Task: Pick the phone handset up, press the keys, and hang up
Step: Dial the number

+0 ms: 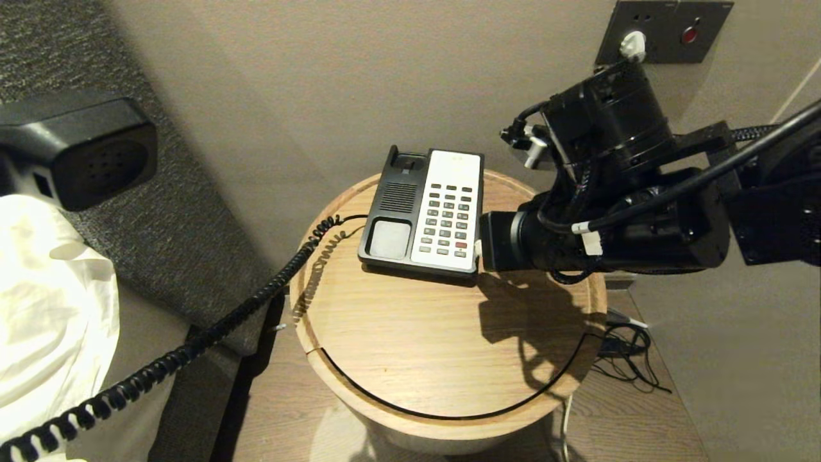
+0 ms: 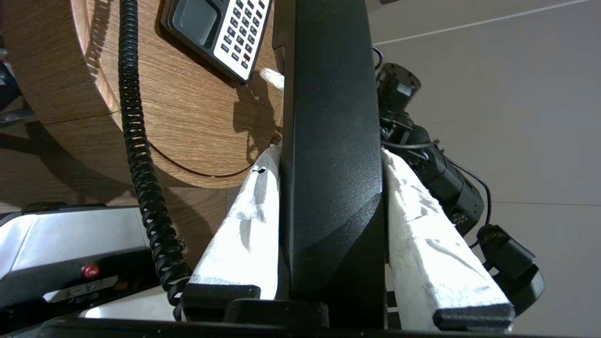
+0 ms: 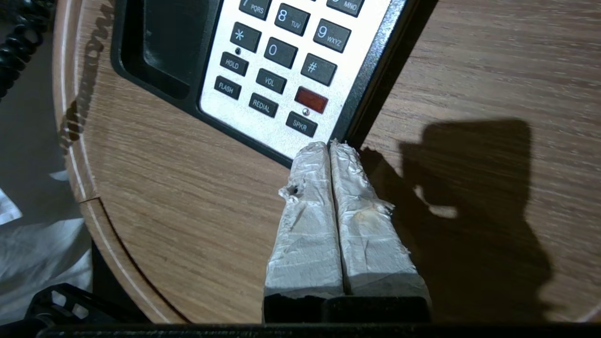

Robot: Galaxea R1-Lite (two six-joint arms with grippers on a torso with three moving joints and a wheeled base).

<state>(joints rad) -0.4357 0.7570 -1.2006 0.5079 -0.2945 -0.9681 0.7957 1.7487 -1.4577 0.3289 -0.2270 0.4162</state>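
— Jaws first: how do they stand on each arm?

— On the left gripper they are clamped on the phone handset, one white-wrapped finger pressed to each side of its black body. On the right gripper the two wrapped fingers lie pressed together with nothing between them.

— Where is the handset?

— Off the phone base, held up at the far left of the head view with its perforated end facing the camera. Its coiled cord runs down across the edge of the round wooden table toward the base.

— And the right gripper?

— Its closed tips sit at the near corner of the keypad, just beside the SPKR key; whether they touch the panel cannot be told. The base's cradle lies bare.
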